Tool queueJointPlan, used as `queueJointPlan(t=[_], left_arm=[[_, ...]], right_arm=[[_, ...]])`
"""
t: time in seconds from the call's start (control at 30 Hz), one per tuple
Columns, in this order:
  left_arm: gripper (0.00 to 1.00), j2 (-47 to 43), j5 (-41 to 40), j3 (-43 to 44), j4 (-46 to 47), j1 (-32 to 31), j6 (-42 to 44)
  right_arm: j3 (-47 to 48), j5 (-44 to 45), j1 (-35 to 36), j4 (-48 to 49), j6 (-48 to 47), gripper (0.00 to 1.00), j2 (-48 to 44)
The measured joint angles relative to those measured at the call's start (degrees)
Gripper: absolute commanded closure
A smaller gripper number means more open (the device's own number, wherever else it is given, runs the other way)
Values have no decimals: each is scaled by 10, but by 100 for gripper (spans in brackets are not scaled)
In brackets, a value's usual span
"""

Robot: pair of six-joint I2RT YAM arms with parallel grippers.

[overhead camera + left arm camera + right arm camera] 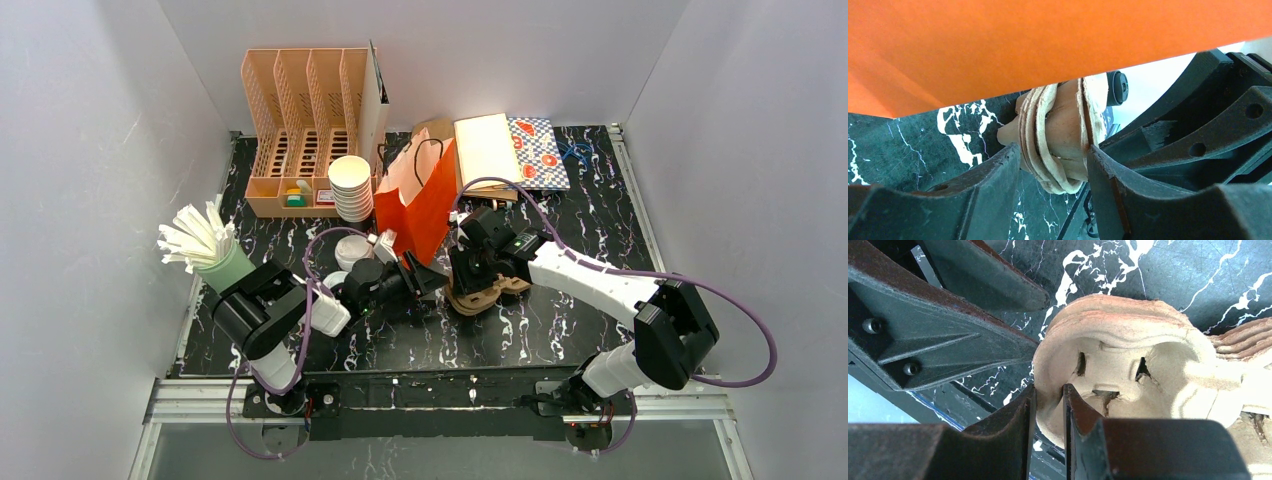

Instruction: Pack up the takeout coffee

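White walls close in a black marbled surface (560, 330). At the back stand a peach file rack (300, 130), a stack of white cups (350, 185), an orange bag (425, 205) and a notebook (487, 150). A green holder of white sticks (215, 255) sits far left.

Both arms meet in the middle, just in front of the bag, over a brown pulp carrier (490, 292) lying on the surface. The right tool (1048, 390) has its jaws drawn nearly together on the carrier's curved rim, which is pinched between them. The left tool (1053, 155) comes in from the other side, low under the bag's edge. Its jaws stand about halfway apart with the layered edge of the carrier between them. I cannot tell whether they press it or only straddle it.

The coffee cups I cannot pick out for sure. A white lid (352, 248) shows left of the bag, by the left arm. A dark round shape next to it may be a black lid or part of the arm.
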Motion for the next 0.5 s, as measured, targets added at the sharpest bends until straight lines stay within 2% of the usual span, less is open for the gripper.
queueJointPlan(t=[0.2,0.37,0.5], left_arm=[[44,5,4,3,-1,0,0],[59,21,6,5,12,0,-2],[65,43,7,5,28,0,-4]], right_arm=[[0,-2,0,0,-4,72,0],[0,-1,-1,-3,-7,73,0],[-1,-2,-2,-3,-7,74,0]])
